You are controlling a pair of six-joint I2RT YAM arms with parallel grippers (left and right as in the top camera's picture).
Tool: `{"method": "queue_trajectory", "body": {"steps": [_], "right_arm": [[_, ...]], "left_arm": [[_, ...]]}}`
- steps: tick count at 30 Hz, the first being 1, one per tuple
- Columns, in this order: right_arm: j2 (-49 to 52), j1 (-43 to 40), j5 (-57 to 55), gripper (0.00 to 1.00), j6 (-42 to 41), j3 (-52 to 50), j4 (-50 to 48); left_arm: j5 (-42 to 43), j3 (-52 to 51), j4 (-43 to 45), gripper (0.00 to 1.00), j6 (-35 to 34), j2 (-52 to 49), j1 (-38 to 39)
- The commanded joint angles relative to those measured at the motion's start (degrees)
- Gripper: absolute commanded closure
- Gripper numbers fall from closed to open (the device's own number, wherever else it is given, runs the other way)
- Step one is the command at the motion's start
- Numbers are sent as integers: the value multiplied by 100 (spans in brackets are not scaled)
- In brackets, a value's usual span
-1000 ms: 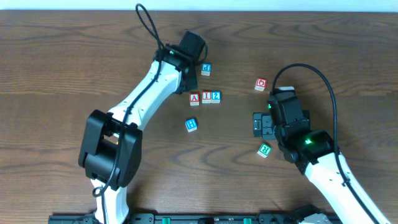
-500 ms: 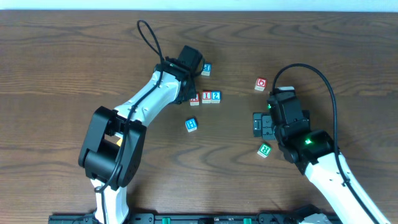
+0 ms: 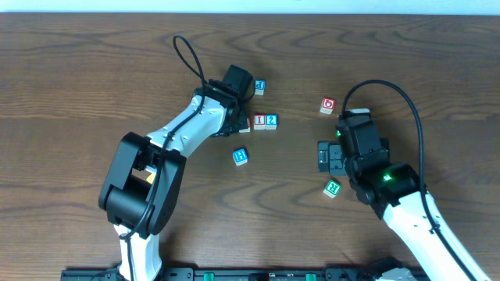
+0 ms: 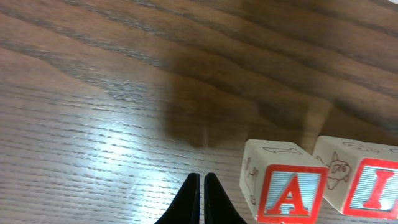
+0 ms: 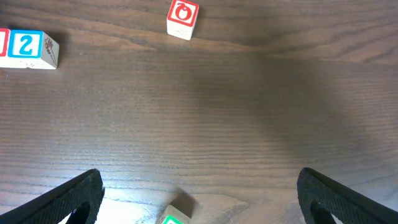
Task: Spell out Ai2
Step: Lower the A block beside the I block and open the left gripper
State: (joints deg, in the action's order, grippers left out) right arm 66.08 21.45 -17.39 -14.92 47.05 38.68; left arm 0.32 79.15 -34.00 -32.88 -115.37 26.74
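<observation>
The A cube (image 4: 289, 193), I cube (image 4: 373, 186) and 2 cube (image 3: 271, 120) sit in a row near the middle of the tabletop, yet the closed, empty left gripper (image 4: 200, 190) just beside the A could nudge it askew, while the right gripper (image 3: 324, 156) hangs open.

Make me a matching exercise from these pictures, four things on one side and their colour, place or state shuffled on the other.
Things:
1. A cube
2. 2 cube
3. green cube
4. left gripper

Descriptions:
a. shut, holding nothing
b. blue face, at one end of the row
c. red letter, next to the I cube
d. apart from the row, near the right gripper

Pairs: 1c, 2b, 3d, 4a
</observation>
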Motion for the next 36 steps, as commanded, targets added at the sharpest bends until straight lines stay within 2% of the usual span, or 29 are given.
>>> {"method": "queue_trajectory", "body": {"steps": [1,36], "right_arm": [[-7,-48,-35,1,-87,-24,-9],[-7,-48,-35,1,-90,-24,-7]], "left_arm": [[125,-35,2,94,-59,-55,-9],[426,-37,431,94,-57,-59,-7]]}}
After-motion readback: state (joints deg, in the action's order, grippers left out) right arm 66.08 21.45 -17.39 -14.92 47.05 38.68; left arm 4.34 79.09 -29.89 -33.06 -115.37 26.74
